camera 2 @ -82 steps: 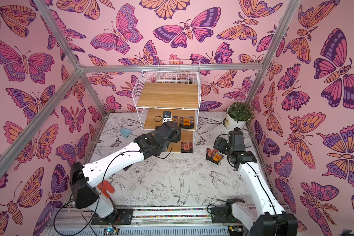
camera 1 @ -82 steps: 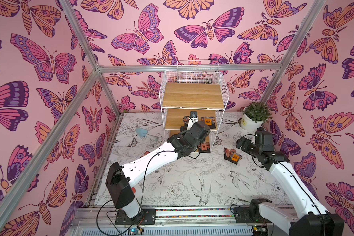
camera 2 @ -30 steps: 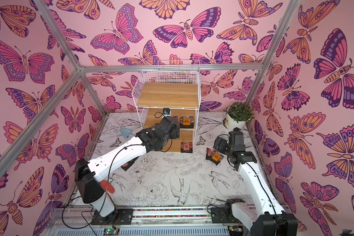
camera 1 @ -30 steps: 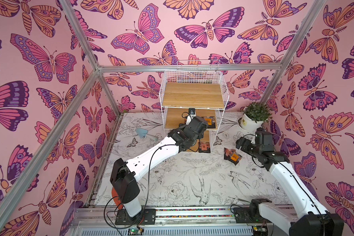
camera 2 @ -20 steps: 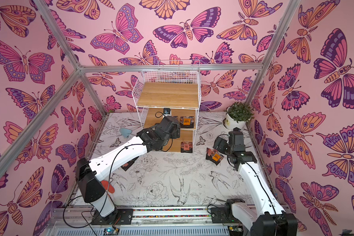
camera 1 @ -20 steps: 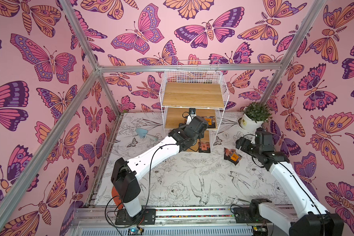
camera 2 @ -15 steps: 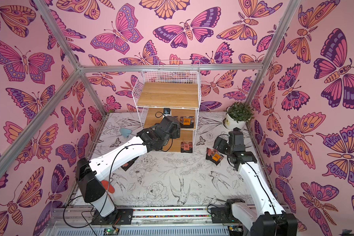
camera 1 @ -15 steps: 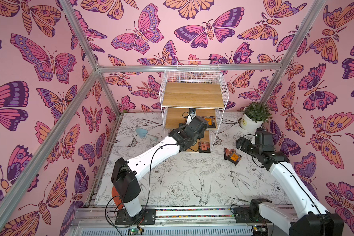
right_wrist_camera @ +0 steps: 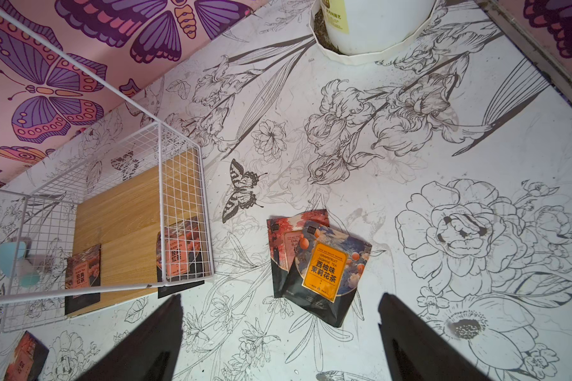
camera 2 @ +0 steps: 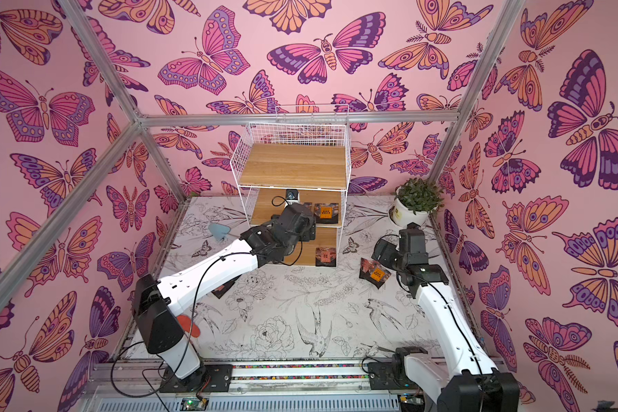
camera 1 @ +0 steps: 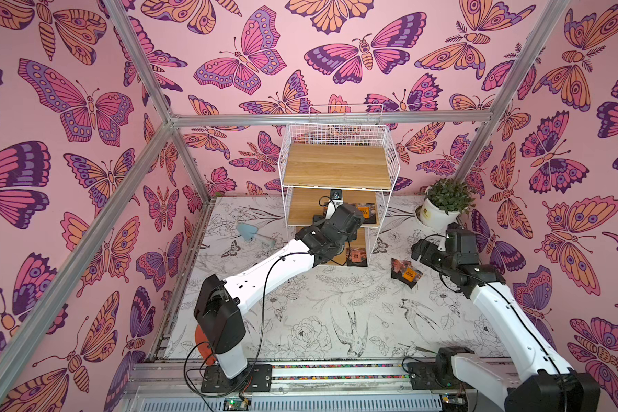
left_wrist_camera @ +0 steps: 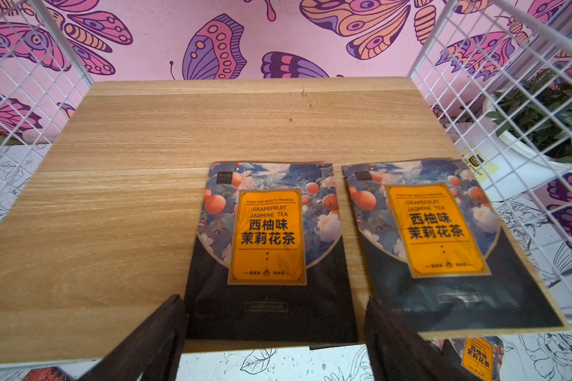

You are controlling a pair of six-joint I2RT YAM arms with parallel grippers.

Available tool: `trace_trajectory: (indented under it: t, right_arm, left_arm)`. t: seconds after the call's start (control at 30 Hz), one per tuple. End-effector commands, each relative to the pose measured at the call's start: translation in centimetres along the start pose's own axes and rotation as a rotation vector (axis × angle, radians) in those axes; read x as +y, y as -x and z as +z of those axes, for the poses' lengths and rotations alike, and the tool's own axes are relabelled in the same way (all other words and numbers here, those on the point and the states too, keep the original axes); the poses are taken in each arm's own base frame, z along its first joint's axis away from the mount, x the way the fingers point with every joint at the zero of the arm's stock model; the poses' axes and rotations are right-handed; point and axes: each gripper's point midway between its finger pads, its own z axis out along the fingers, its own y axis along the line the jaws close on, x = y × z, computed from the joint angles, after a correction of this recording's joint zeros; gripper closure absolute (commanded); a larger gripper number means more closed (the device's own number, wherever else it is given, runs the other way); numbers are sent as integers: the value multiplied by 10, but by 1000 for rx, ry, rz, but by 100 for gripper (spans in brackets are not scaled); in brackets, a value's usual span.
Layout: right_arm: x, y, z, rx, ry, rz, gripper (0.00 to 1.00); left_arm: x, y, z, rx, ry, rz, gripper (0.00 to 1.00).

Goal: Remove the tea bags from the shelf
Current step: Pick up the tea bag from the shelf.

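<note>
The shelf (camera 1: 336, 167) stands at the back of the table. In the left wrist view, two orange-label tea bags (left_wrist_camera: 268, 237) (left_wrist_camera: 440, 231) lie side by side on its middle board. My left gripper (left_wrist_camera: 274, 316) is open at that board's front edge. Its fingers straddle the near end of the left-hand bag, holding nothing. Two reddish tea bags (right_wrist_camera: 83, 270) (right_wrist_camera: 179, 254) lie on the bottom board. Two more tea bags (right_wrist_camera: 324, 267) overlap on the table. My right gripper (right_wrist_camera: 279, 313) hovers open just short of them, empty.
A white plant pot (camera 1: 436, 214) stands at the back right, close to my right arm. A light blue tool (camera 1: 250, 233) lies left of the shelf. Another tea bag (camera 2: 222, 290) lies on the table under my left arm. The shelf's wire sides (left_wrist_camera: 509, 99) flank my left gripper.
My left arm has stayed near the middle board's front edge. In the last second it has hardly moved. The right arm has stayed still.
</note>
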Motion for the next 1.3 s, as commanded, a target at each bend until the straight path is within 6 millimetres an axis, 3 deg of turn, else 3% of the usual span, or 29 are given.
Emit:
trace_trajectory:
  t: [0.0,0.47,0.8,1.0,1.27]
  right_arm:
    - [-1,2,1,-6,2,-9,5]
    - [-1,2,1,-5,4,-10,5]
    - [-1,2,0,-6,3,-11,5]
    - [-1,2,0,-6,3,-11,5]
    - [0,2,0,-4,5,-12,5]
  left_arm:
    - [9,11,3,-41,32,-4,14]
    - [14,-16,17,31,81,59,20]
    - [16,-24,19,58,75,51,36]
    - [20,-23,17,58,73,35,53]
    - [23,-21,17,59,72,26,69]
